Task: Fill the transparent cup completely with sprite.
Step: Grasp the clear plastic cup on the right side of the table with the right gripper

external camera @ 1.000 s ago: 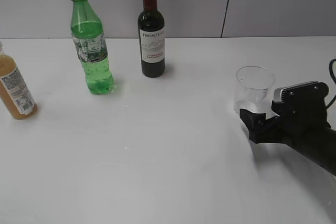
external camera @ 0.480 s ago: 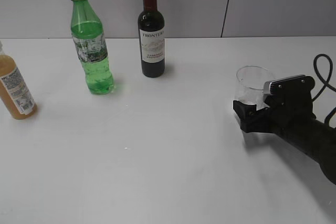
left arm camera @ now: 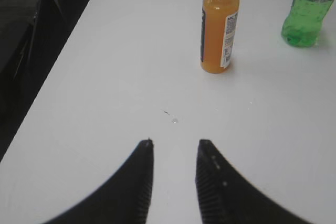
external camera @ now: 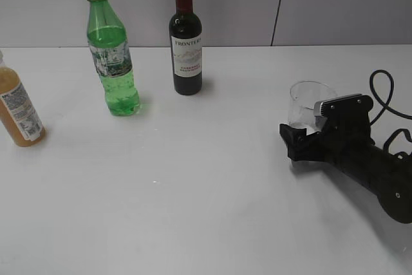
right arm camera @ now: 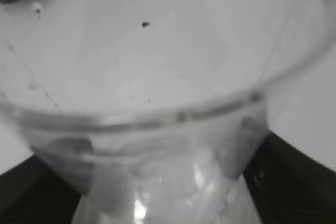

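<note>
Left gripper point(left arm camera: 173, 153) above a white table, two bottles beyond it.

The two black curved fingers point(left arm camera: 139, 182) stand partly apart with nothing between them over the white tabletop point(left arm camera: 105, 77). Further on stands an upright orange juice bottle with a label point(left arm camera: 218, 30). At the top right edge is a green translucent plastic bottle point(left arm camera: 307, 11), cut by the frame.

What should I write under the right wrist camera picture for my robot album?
Up close: the open right gripper sits around the empty transparent cup, one dark finger on each side.

Exterior view slants down across the table point(external camera: 212, 191); wrist views look forward, right one closest.
</note>
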Motion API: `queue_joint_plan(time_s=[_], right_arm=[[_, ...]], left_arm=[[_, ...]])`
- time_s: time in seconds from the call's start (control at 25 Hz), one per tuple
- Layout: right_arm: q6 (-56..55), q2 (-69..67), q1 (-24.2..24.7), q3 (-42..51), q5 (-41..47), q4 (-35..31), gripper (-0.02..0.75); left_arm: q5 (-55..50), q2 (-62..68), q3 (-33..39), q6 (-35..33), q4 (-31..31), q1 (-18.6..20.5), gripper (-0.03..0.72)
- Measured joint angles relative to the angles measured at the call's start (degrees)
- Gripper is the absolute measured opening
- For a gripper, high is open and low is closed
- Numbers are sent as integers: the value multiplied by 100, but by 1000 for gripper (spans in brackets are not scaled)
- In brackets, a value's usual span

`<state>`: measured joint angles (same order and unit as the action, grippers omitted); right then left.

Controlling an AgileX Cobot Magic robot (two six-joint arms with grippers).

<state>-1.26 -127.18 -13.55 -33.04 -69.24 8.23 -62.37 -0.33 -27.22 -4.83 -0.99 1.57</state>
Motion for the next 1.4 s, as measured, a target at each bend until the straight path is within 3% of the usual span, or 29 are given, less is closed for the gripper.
queue_joint_plan(time_s=[0.48,0.96,1.4], right_arm=[[-38,-137,0,-228,-29,129,650],[-44,-148,0,-228,-29,131,536],[-45,-52,0,-228,-24,376,515]], left_arm=[[0,0,0,0,0,0,228],[0,0,0,0,0,0,228],[0,0,0,0,0,0,228]])
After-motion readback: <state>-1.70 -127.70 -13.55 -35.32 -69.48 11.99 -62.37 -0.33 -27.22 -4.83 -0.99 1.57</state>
